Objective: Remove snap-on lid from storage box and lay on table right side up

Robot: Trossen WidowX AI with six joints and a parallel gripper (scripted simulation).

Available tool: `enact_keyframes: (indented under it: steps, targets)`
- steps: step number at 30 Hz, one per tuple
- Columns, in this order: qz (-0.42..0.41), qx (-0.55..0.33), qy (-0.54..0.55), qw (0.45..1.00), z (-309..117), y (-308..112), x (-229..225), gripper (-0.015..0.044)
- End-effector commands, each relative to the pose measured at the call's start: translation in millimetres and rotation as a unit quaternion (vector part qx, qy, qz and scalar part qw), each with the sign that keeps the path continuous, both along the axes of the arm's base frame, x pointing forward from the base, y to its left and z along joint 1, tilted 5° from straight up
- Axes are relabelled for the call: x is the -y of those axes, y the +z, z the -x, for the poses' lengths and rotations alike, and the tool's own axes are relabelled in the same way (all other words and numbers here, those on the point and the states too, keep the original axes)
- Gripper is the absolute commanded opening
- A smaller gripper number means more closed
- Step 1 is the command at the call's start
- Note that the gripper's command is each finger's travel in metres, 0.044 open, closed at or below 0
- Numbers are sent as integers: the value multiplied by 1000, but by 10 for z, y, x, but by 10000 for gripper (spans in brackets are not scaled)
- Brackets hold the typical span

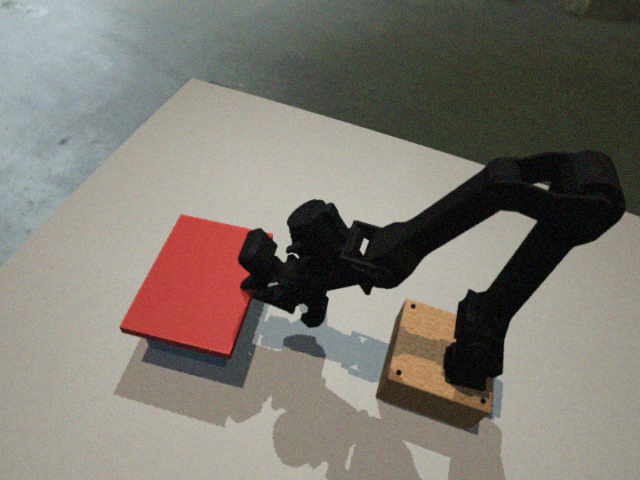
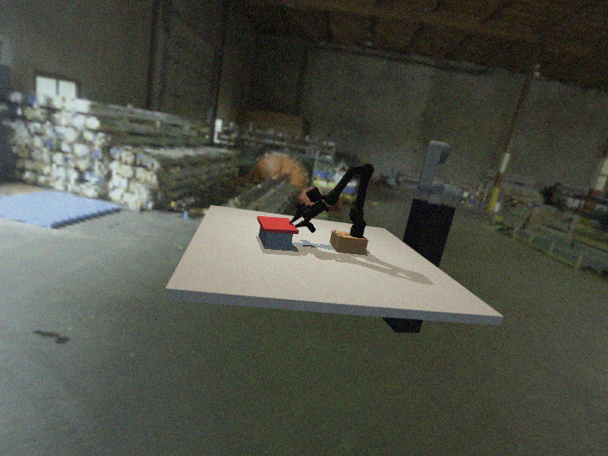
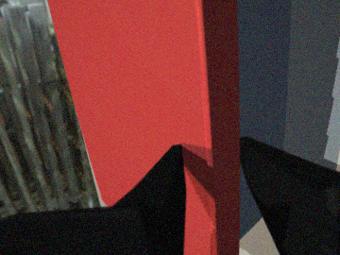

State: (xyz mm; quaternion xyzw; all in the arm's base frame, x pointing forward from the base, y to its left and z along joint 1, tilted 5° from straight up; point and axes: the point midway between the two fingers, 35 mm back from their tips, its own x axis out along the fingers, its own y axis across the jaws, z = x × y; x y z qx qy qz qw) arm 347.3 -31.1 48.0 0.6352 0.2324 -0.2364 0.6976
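The top view looks steeply down from close above the bench (image 1: pixel 331 139) (image 2: pixel 314 274); exterior faces its long front edge from afar.

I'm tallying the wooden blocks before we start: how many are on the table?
1. The wooden block is under the foot of the black arm. The arm could hide something small behind it.

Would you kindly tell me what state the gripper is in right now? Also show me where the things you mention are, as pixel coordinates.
Gripper (image 1: pixel 252 290) (image 2: pixel 290 224) (image 3: pixel 210 150): closed on the edge of the red snap-on lid (image 1: pixel 191 284) (image 2: pixel 277 224) (image 3: pixel 142 85).
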Motion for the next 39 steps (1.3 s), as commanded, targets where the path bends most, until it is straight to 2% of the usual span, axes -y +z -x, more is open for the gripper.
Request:
enact_keyframes:
  steps: [1, 39]
  targets:
    - [0, 4, 0, 1000, 1, 40, -4, 0]
    - [0, 4, 0, 1000, 4, 117, -7, 0]
